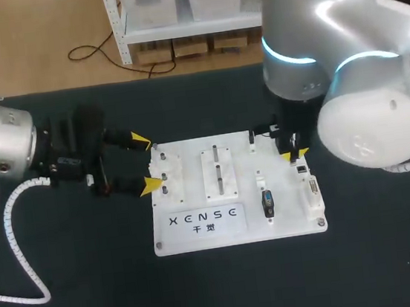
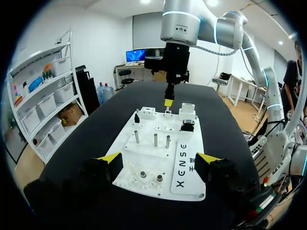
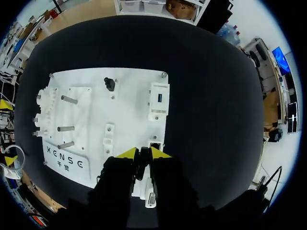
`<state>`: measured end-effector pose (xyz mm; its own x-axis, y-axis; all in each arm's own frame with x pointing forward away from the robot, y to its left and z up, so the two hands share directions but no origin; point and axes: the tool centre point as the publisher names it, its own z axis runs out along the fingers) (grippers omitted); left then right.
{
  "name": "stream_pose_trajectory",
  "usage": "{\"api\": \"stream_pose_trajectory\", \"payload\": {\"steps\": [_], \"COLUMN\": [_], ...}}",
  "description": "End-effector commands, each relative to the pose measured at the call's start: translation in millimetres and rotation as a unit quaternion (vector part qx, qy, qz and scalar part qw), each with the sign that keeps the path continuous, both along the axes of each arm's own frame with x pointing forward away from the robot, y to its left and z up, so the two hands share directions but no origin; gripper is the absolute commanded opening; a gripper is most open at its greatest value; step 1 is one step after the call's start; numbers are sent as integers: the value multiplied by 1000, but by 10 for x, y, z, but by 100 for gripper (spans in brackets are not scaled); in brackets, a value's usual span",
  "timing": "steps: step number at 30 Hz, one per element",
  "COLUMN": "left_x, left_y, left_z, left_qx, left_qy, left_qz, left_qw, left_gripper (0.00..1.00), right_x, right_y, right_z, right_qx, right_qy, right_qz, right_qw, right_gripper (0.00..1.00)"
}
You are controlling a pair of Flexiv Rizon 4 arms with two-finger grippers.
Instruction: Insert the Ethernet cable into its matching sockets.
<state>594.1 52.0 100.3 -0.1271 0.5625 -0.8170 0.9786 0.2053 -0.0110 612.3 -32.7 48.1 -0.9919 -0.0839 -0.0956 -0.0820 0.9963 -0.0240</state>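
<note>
Right pincer point(image 3: 144, 153) | dark plug point(image 3: 144, 159) between tips | socket point(image 3: 154, 144) just ahead

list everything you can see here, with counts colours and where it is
table: 1, black, under everything
board: 1, white, mid table
pegs: 3, grey, upright in board's middle
knob: 1, black, board's rear
connector: 1, black, board's front right
socket block: 1, white with blue port, board's right rear corner
left gripper: 1, black with yellow tips, fingers open, at board's left edge
right gripper: 1, black with yellow tips, over board's right edge
</note>
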Motion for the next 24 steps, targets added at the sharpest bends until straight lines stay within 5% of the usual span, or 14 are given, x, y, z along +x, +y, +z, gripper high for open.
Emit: {"api": "stream_pose_trajectory", "payload": {"steps": [1, 24], "left_x": [-4, -4], "left_y": [9, 9], "left_z": [-12, -12], "left_qx": [-3, -3], "left_qy": [-2, -2], "left_qz": [0, 0], "left_qw": [1000, 1000], "left_gripper": [100, 100], "right_x": [-10, 6], "right_y": [-90, -135], "right_z": [-24, -161], "right_qx": [2, 2], "right_qy": [-5, 8], "right_qz": [-4, -10], "right_qw": [1000, 1000], "right_gripper": [0, 0]}}
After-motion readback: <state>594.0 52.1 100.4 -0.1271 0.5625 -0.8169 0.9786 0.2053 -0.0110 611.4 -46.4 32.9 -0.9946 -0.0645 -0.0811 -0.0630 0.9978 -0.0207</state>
